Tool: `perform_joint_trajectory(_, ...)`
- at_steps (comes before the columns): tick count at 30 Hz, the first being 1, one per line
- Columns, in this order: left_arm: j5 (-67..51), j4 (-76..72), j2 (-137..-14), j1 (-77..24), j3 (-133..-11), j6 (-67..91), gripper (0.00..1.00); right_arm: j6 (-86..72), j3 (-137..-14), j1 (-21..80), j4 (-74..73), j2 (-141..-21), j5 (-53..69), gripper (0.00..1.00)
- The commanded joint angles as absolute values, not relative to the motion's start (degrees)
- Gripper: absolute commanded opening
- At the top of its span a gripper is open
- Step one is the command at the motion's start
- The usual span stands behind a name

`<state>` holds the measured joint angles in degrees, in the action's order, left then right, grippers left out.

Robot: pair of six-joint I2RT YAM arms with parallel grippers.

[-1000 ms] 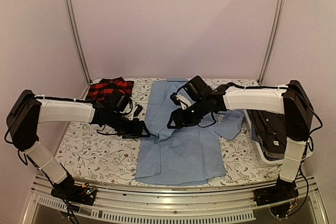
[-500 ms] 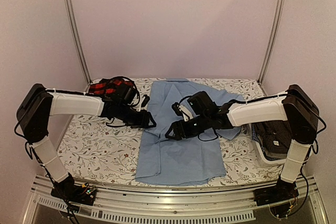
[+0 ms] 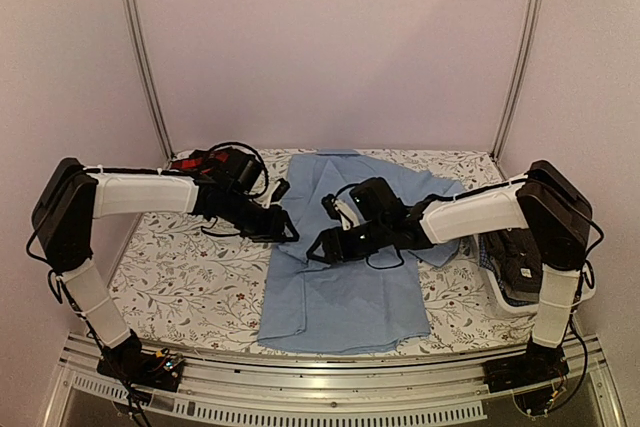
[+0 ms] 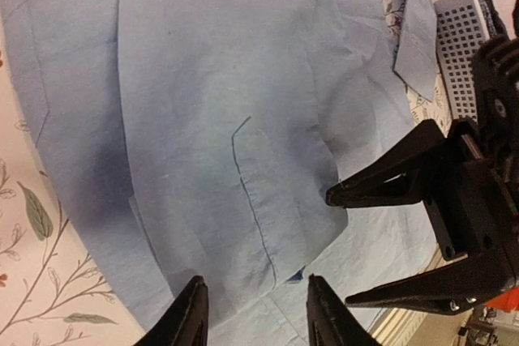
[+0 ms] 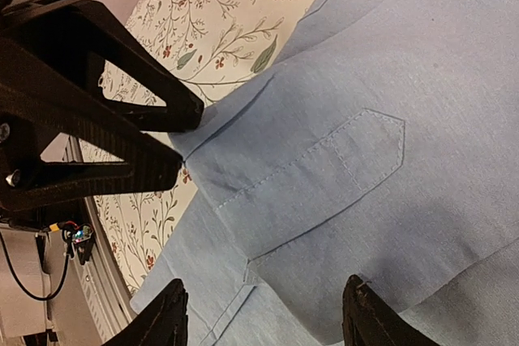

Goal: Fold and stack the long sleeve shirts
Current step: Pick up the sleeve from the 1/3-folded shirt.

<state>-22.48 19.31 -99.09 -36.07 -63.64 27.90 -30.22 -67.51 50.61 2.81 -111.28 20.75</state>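
Note:
A light blue long sleeve shirt (image 3: 345,292) lies flat mid-table, collar to the back, with a sleeve folded across its chest. The sleeve's cuff (image 4: 268,200) lies between both grippers. My left gripper (image 3: 287,231) hovers open at the shirt's left edge; in its wrist view the jaws (image 4: 255,318) straddle the cuff edge with only cloth beneath. My right gripper (image 3: 318,247) faces it, open, low over the shirt (image 5: 389,200), jaws (image 5: 263,318) wide apart. A red-and-black plaid shirt (image 3: 190,162) lies at the back left, mostly hidden by the left arm.
A white basket (image 3: 497,285) at the right edge holds dark shirts (image 3: 520,252). A floral tablecloth (image 3: 190,277) covers the table. The two grippers' fingertips stand a few centimetres apart. Metal posts rise at the back corners.
Left gripper moved right and back to the shirt's left edge and narrowed its jaws. Right gripper dropped and slid left across the chest to meet it.

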Motion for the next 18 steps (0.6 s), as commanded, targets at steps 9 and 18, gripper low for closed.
perform_joint_trajectory(9,-20.37,19.60,-99.33,-35.42,-61.93,24.82,0.64,-27.33,-66.11,51.58,-2.58,-107.86,12.67,0.66)
perform_joint_trajectory(18,-23.25,17.49,-101.19,-36.40,-61.99,25.27,0.60,-27.06,-66.69,53.52,-4.22,-109.07,11.22,0.66)
